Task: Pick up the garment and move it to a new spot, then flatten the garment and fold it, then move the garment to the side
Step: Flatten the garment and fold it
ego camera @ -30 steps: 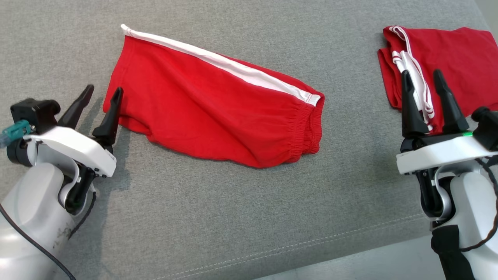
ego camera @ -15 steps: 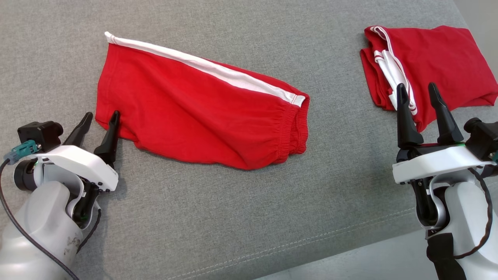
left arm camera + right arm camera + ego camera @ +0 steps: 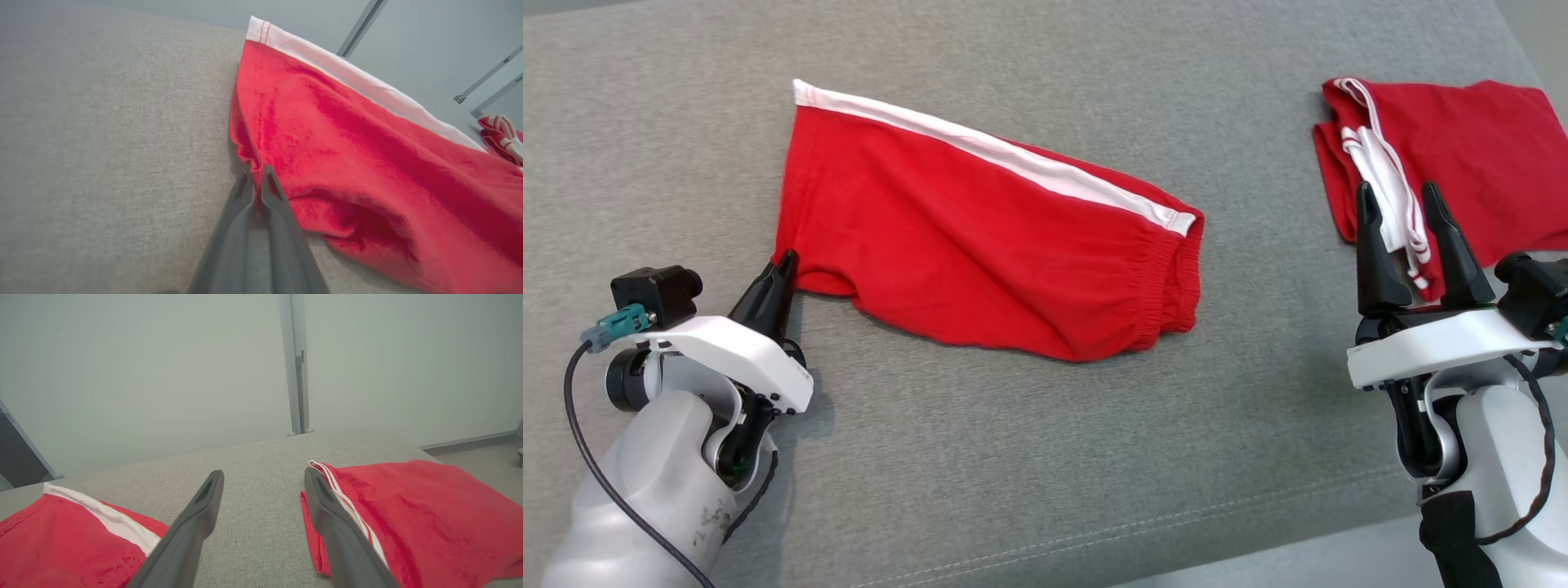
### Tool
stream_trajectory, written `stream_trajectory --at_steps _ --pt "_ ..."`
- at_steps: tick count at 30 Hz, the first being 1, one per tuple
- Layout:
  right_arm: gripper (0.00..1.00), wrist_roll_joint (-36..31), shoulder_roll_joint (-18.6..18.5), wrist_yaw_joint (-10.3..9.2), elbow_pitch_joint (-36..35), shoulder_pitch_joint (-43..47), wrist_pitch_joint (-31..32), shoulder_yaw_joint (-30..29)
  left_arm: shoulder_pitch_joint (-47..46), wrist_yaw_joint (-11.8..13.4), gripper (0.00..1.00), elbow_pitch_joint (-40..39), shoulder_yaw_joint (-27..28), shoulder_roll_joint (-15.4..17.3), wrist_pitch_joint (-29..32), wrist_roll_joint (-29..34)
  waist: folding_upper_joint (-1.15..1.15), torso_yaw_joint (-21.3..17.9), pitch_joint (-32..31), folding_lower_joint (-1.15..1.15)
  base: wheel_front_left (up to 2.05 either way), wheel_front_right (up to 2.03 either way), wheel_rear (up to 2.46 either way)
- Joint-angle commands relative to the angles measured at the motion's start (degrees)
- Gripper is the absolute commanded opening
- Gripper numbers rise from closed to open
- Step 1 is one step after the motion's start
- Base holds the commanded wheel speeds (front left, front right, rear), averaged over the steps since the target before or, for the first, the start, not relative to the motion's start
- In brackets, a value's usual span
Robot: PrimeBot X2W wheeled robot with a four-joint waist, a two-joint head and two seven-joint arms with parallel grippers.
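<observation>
The left gripper [image 3: 783,265] is closing up. A moment ago its two dark fingers were standing apart on either side of the cloth's corner, and now they are pressed together into a single point. In the left wrist view the hem of the red shorts [image 3: 980,245] is puckering right at the tips of the left gripper [image 3: 255,174], so I judge a pinch of fabric is caught between them (a thin one, by the look of it). That would mean the pick-up has its grasp and the lift is not yet begun, since the shorts are lying flat on the grey cushion [image 3: 1013,457].

Taking the folded red pile [image 3: 1486,139] as the marker, the shorts are lying well apart from it on its left, waistband end toward it and white stripe [image 3: 996,155] along the far edge. The gripped corner is the near one at the end farthest from the pile. The right gripper [image 3: 1396,196] is hovering just in front of the pile, fingers spread wide and holding nothing, with bare cushion showing between them in the right wrist view.
</observation>
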Motion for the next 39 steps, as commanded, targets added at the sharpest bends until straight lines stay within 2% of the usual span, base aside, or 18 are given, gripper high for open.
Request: stream_trajectory --at_steps 1,14,24,28,29,30,31,39 --pt "1.0 0.0 -0.6 0.24 -0.9 0.9 -0.6 1.2 0.4 0.0 0.0 -1.9 3.3 1.8 -0.3 0.5 0.0 2.0 -1.4 0.0 0.0 0.0 0.0" --pt "1.0 1.1 -1.2 0.24 3.1 1.5 -0.6 4.1 12.1 0.0 0.0 -7.3 13.6 -5.2 -0.3 10.7 0.0 10.1 -7.6 0.0 0.0 0.0 0.0" --pt "1.0 1.5 -1.7 0.24 5.0 2.2 -0.6 5.2 18.0 0.1 0.0 -8.9 18.8 -10.5 -0.3 16.4 0.0 13.7 -10.0 0.0 0.0 0.0 0.0" --pt "1.0 1.5 -1.9 0.24 5.8 2.2 -0.6 5.8 19.5 0.1 0.0 -8.8 20.3 -11.6 -0.3 18.4 0.0 14.5 -10.1 0.0 0.0 0.0 0.0" --pt "1.0 1.5 -1.9 0.24 6.0 2.2 -0.6 5.9 19.6 0.1 0.31 -8.8 20.7 -11.7 -0.3 19.0 0.0 14.7 -10.1 0.0 0.0 0.0 0.0" --pt "1.0 1.4 -1.9 0.24 6.1 2.1 -0.6 6.1 19.8 0.1 0.75 -9.1 21.3 -11.8 -0.3 19.6 0.0 14.9 -10.1 0.0 0.0 0.0 0.0" --pt "1.0 1.2 -1.9 0.24 6.3 2.1 -0.6 6.3 20.0 0.1 1.0 -9.3 22.0 -11.9 -0.3 20.2 0.0 15.1 -10.1 0.0 0.0 0.0 0.0" --pt "1.0 0.6 -1.0 0.24 7.2 2.2 -0.6 7.9 22.8 0.5 1.0 -15.3 27.9 -12.3 -0.3 28.6 0.0 17.2 -10.1 0.0 0.0 0.0 0.0"
